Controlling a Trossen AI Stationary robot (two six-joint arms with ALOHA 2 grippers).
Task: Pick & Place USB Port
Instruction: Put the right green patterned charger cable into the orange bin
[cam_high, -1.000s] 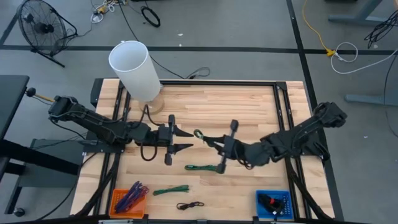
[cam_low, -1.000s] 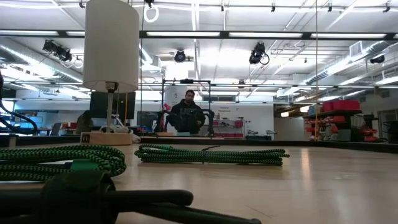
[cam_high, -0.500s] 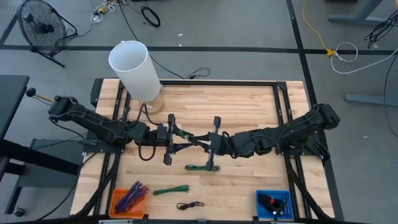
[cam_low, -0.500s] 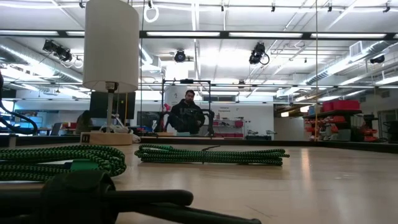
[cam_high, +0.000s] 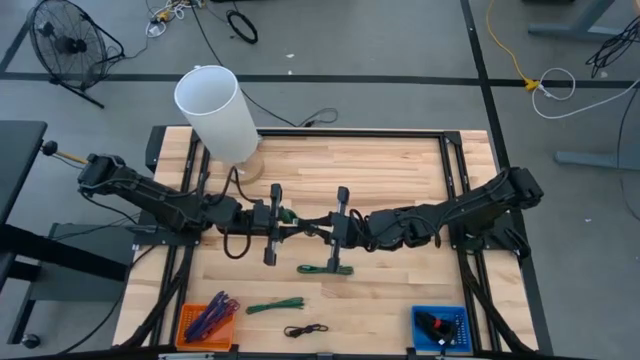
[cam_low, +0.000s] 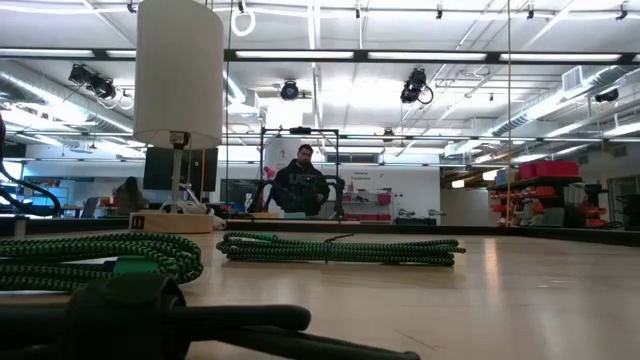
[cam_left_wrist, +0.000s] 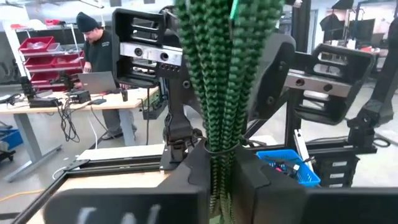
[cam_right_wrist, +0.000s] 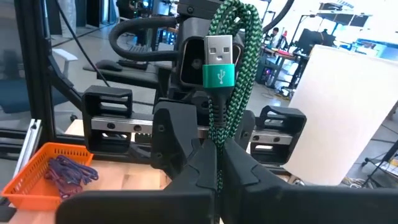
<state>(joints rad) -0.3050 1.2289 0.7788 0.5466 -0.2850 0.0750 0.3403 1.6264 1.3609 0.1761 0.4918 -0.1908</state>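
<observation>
"Grippers: both the left gripper (cam_high: 283, 223) and right gripper (cam_high: 333, 229) pinch 1 green braided USB cable (cam_right_wrist: 229, 74) above mid-table."

"Risk?"

"With 2 clamps on 1 bundle, pulling apart could likely strain it or slip the plug (cam_right_wrist: 219, 50) free."

One mark can be read: the white USB trident symbol printed on the teal plug housing (cam_right_wrist: 219, 74) of the green braided cable (cam_right_wrist: 239, 93). No words, brand names or numbers are legible on anything else.
</observation>
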